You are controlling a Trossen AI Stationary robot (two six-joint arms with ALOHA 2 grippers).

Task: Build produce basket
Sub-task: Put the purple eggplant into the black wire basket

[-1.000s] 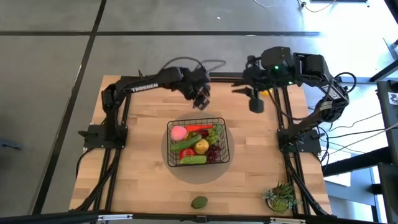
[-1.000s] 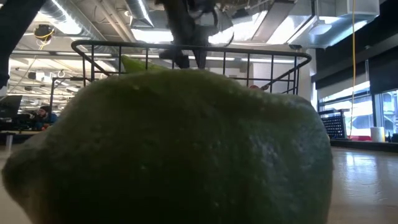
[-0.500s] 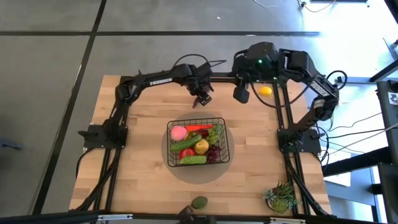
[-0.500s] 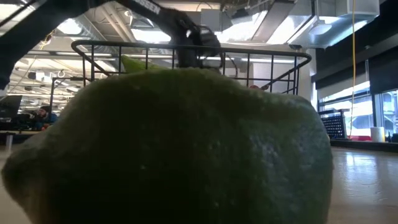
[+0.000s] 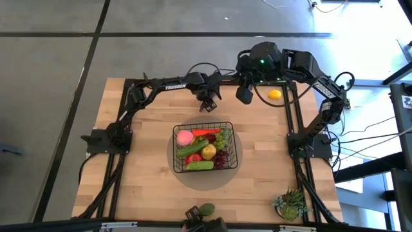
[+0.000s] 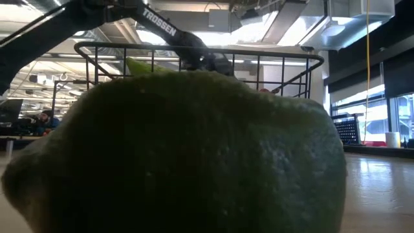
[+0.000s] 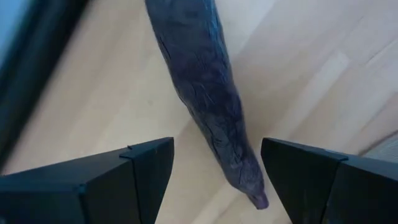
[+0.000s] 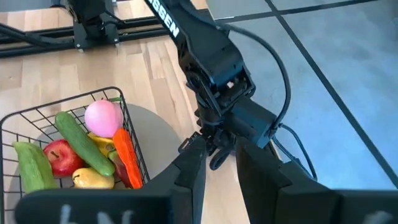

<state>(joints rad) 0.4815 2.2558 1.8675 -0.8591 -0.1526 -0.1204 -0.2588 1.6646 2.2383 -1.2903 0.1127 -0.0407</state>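
A purple eggplant (image 7: 208,93) lies on the wooden table beyond the basket. My left gripper (image 5: 207,103) points down over it, open, with a finger on either side of its narrow tip (image 7: 254,198) and a gap to each. The black wire basket (image 5: 205,169) stands mid-table and holds a pink peach (image 5: 185,136), cucumbers, an apple, a lemon and grapes. My right gripper (image 5: 244,95) hangs high at the far right, slightly open, with nothing between its fingers. A yellow lemon (image 5: 275,94) lies on the table beside it.
A green lime (image 5: 206,209) lies at the near edge and fills the low view (image 6: 181,155). A spiky potted plant (image 5: 291,203) stands at the near right corner. Bare wood lies to the left and right of the basket.
My left gripper has come down toward the table beyond the basket, staying open. My right gripper has swung toward the table's left and far edge, and the lemon on the table that it hid now shows.
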